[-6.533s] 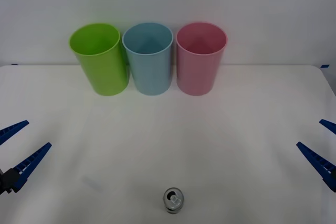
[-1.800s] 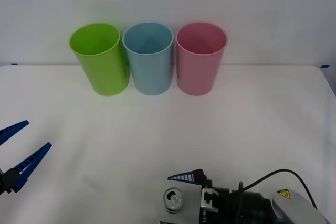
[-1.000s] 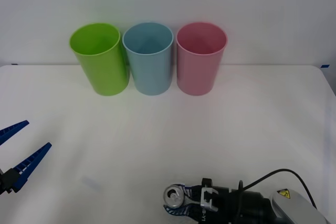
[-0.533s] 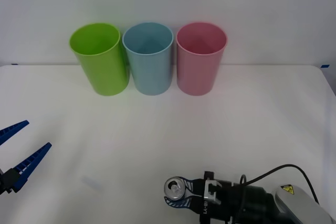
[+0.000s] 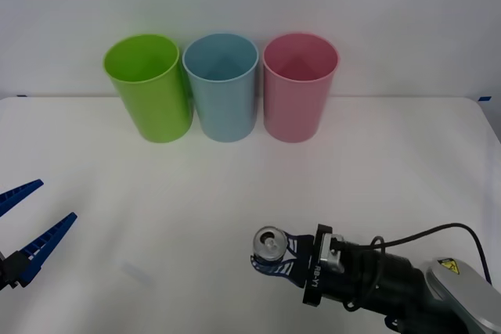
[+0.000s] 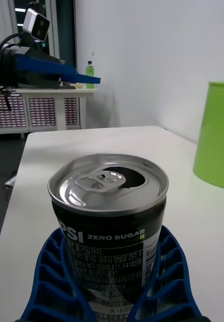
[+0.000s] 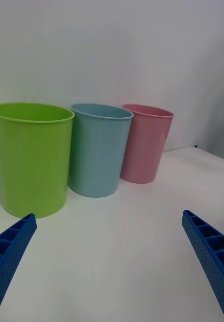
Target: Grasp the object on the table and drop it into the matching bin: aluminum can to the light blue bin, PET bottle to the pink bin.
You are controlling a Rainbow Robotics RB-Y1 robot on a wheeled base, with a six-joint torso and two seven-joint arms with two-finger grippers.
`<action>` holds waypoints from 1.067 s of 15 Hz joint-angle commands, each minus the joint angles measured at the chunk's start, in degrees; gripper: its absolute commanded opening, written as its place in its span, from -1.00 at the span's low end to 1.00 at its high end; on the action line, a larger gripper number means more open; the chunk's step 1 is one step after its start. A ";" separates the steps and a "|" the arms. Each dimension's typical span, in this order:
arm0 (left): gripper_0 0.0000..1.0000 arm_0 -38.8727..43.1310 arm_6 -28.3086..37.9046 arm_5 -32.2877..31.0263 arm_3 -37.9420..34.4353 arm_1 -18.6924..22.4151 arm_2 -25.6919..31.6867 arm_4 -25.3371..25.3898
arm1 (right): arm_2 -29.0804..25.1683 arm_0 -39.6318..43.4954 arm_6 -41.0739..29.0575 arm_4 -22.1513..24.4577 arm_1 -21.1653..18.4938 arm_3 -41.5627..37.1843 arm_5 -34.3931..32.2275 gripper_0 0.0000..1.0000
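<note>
The aluminum can (image 5: 271, 245) sits upright near the table's (image 5: 235, 193) front edge, clamped between the right gripper's (image 5: 275, 260) blue fingers. Keep it upright, clear the rim, and release over the light blue bin (image 5: 221, 87).

Small silver aluminum can (image 5: 271, 245), upright, pull-tab top opened, dark band reading ZERO SUGAR, clasped between blue ribbed jaws above the white desk (image 5: 376, 170), well in front of the bins. Light blue bin (image 5: 222, 87) upright at desk's far edge; pink bin (image 5: 298, 87) just beside it.
</note>
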 commanded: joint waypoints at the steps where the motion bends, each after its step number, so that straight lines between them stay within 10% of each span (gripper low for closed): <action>1: 1.00 0.00 0.00 0.00 0.00 0.00 0.00 0.00 | -0.29 -0.06 -5.43 -0.55 -1.26 -4.90 3.09 -1.00; 16: 1.00 0.00 0.00 0.00 0.00 0.00 0.00 0.00 | -2.14 -8.06 -23.36 2.35 -2.40 -19.23 20.23 -1.00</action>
